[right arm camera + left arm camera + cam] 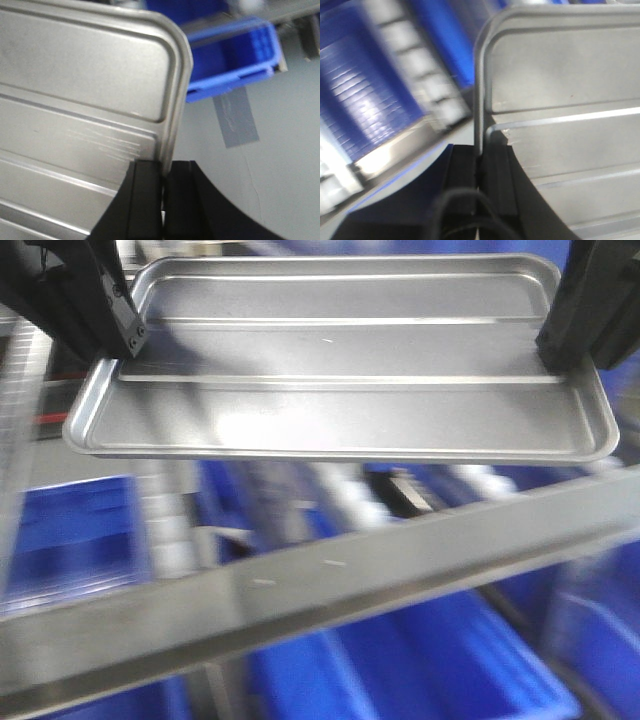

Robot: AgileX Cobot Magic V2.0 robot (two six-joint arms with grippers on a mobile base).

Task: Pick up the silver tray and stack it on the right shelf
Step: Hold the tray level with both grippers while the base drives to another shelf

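Black jaws of the left gripper (479, 167) pinch one short rim of the silver tray (340, 390). The right gripper (162, 175) is clamped on the opposite rim. The tray hangs nearly level in the air, above the broad front rail of a shelf (300, 585) and apart from it. Both arms should travel together at matched height so the tray neither twists nor slips. Its near long edge must clear that rail. Blue bins (70, 540) sit lower, out of the way.
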